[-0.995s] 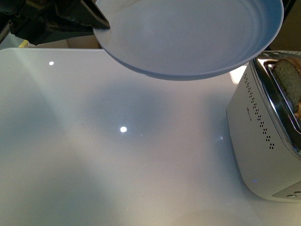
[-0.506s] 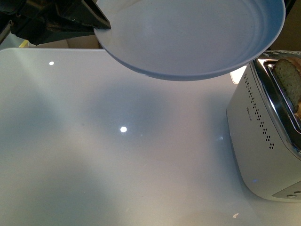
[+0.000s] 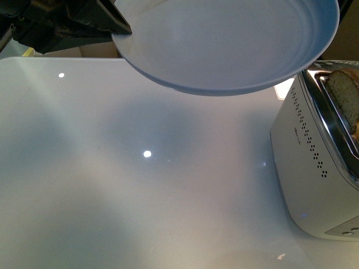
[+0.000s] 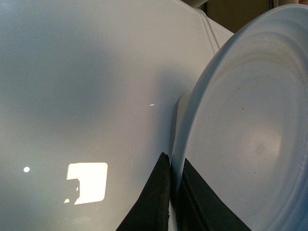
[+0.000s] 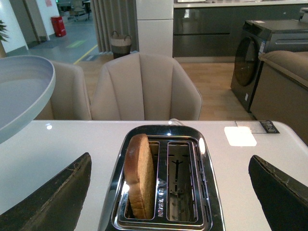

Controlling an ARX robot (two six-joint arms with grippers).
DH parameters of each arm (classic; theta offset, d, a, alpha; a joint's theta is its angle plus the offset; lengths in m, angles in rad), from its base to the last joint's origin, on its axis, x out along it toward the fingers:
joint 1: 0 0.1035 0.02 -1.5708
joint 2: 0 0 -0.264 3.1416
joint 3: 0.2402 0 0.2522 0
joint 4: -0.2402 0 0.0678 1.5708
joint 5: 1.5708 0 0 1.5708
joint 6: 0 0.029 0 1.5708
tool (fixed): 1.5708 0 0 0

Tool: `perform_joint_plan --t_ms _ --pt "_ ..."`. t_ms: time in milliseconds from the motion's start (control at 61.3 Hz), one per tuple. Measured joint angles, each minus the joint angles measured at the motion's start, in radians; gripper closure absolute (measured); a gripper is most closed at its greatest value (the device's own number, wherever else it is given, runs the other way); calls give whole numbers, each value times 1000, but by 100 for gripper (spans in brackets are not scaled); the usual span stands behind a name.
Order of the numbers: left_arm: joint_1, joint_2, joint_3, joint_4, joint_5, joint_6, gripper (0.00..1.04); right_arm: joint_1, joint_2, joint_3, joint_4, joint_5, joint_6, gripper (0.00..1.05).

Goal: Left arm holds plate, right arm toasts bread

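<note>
The glossy white table [image 3: 112, 196] carried a toaster [image 3: 314, 168] on the robot's right. The right gripper [image 5: 169, 159] hung above it, jaws spread wide. The bread [image 5: 139, 175] stood on edge in the slot nearer the plate [image 3: 224, 39], lengthwise along that slot, with open room overhead. Further left, the left gripper [image 4: 173, 166] pinched the plate's rim and held it aloft.

The front view is bright but a little soft, and the glossy white tabletop [image 3: 73, 213] mirrors two small lamp spots, one near the centre and one toward ten o'clock. The plate [image 3: 224, 39] throws a wide, soft bluish shadow on it toward twelve o'clock. The left wrist view shows one bright rectangular glare patch, and the right wrist view is sharp and evenly lit.
</note>
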Motion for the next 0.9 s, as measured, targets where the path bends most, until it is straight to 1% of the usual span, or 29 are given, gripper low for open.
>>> perform_joint_plan --t_ms 114,179,261,490,587,653,767,897 --pt "0 0 0 -1 8 -2 101 0 0 0 0 0 0 9" --pt "8 0 0 -10 92 -13 101 0 0 0 0 0 0 9" --pt "13 0 0 -14 142 -23 101 0 0 0 0 0 0 9" --pt "29 1 8 -40 154 -27 101 0 0 0 0 0 0 9" --pt "48 3 30 -63 166 -5 101 0 0 0 0 0 0 9" --pt "77 8 53 -80 169 21 101 0 0 0 0 0 0 9" --pt "156 29 96 -111 166 75 101 0 0 0 0 0 0 9" --pt "289 74 145 -140 150 170 101 0 0 0 0 0 0 9"
